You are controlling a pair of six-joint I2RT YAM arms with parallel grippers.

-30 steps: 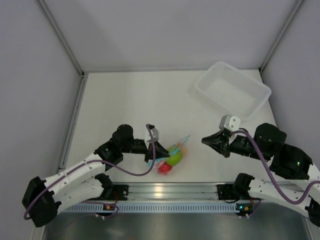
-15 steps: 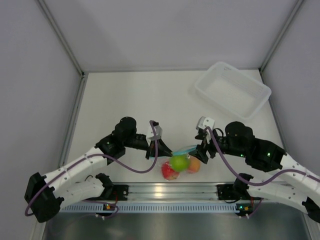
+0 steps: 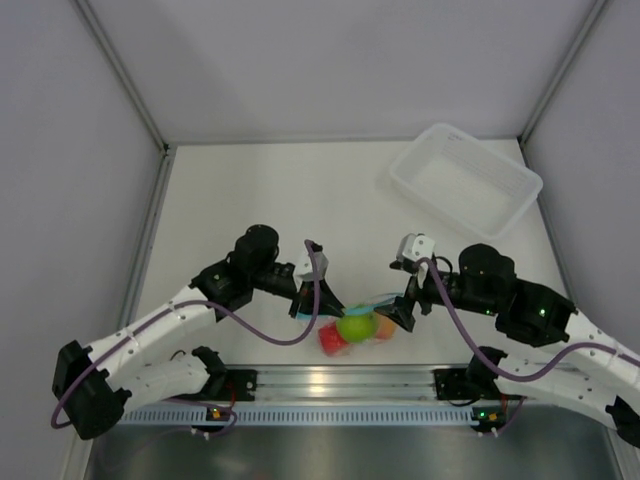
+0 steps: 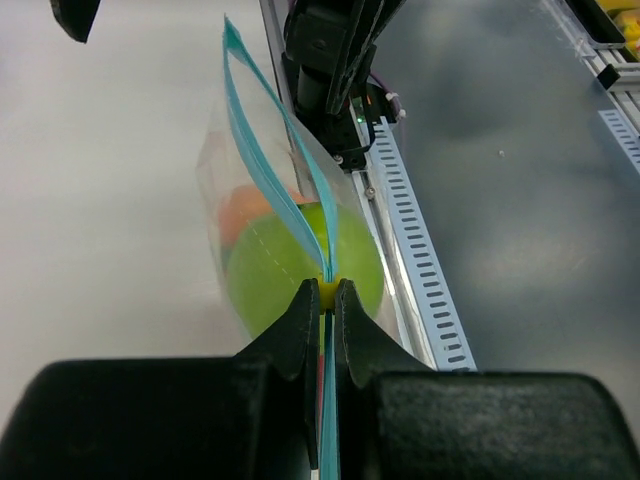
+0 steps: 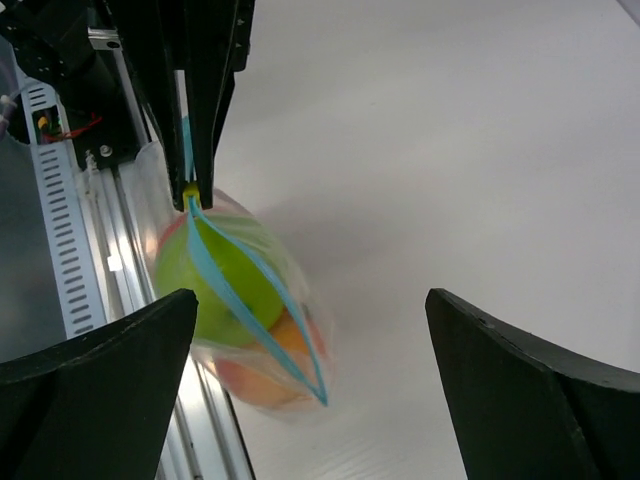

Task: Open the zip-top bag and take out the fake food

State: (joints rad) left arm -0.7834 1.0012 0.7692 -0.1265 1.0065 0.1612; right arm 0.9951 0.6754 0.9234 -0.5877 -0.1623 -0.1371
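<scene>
The zip-top bag (image 3: 360, 318) is near the table's front edge, between my two grippers. Its teal zip strips (image 5: 250, 290) bow apart into a narrow slit. Inside show the fake food: a lime green fruit (image 3: 356, 326), a red one (image 3: 331, 340) and an orange one (image 3: 384, 328). My left gripper (image 4: 327, 290) is shut on the yellow slider of the zip strip (image 4: 270, 170). My right gripper (image 5: 310, 300) stands wide open just right of the bag, with the bag's free end between its fingers (image 5: 100, 380) but untouched. The green fruit (image 4: 285, 280) fills most of the pouch.
A translucent white bin (image 3: 465, 180) sits at the back right. The metal rail (image 3: 340, 385) with the arm bases runs just in front of the bag. Grey walls close off the table on the left, back and right.
My right arm swung in from the right to the bag and its gripper opened wide. The left gripper kept its hold and rose slightly, and the bag's zip strips parted.
</scene>
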